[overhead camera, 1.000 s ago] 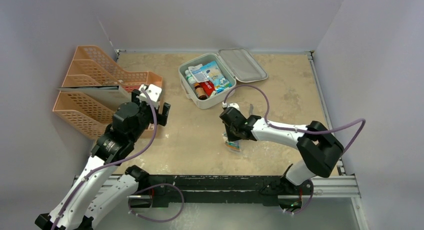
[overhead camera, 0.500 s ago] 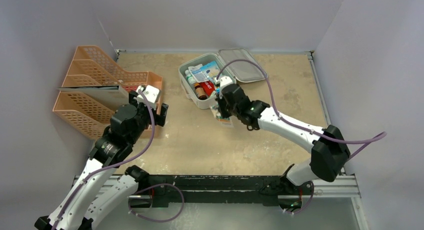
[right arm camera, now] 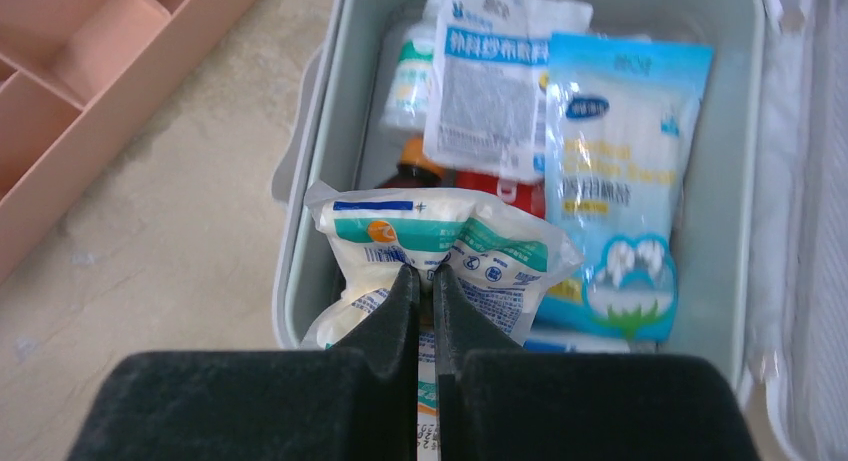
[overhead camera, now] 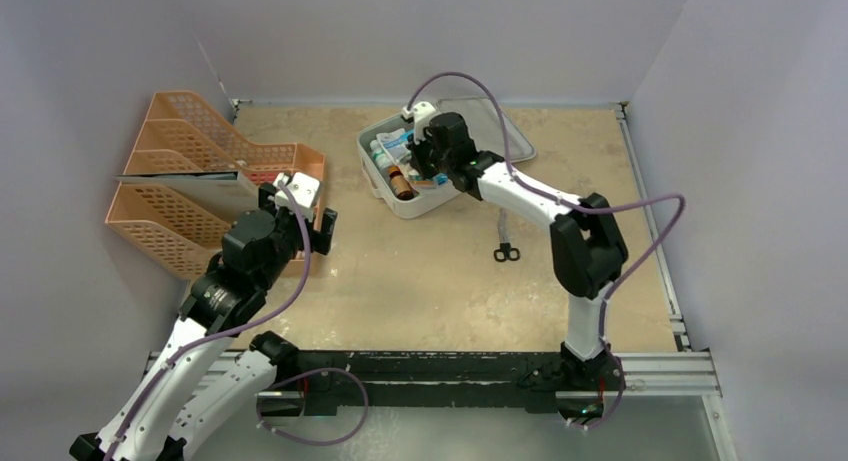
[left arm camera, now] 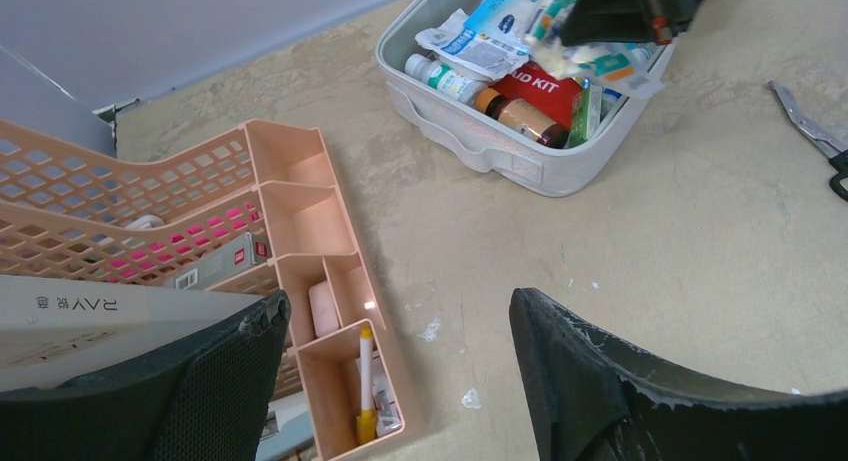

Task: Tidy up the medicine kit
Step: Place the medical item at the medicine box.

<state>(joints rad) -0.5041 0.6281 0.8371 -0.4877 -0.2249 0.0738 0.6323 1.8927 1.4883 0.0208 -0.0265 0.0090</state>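
The medicine kit (overhead camera: 392, 195) lies open at the back of the table, its pale grey tub (right arm camera: 300, 261) holding a blue swab pack (right arm camera: 620, 181), a white gauze packet (right arm camera: 490, 81), a brown bottle (right arm camera: 415, 171) and a red pouch (left arm camera: 540, 86). My right gripper (right arm camera: 425, 276) hangs over the tub's middle, shut on a white packet with teal and orange print (right arm camera: 440, 241). In the top view, the right gripper (overhead camera: 420, 161) is above the tub. My left gripper (left arm camera: 400, 321) stands open and holds nothing, well left of the kit (left arm camera: 500, 151), by the trays.
Small scissors (overhead camera: 505, 246) lie on the table in front of the kit, right of centre. Orange mesh file trays (overhead camera: 190, 171) fill the left side. At their right side, an orange compartment box (left arm camera: 320, 311) holds a yellow-capped pen (left arm camera: 365, 381). The kit's lid (overhead camera: 515, 141) lies flat to the right.
My right arm has carried the printed packet from the middle of the table back to above the open kit. The scissors now show on the table. The left arm has barely moved.
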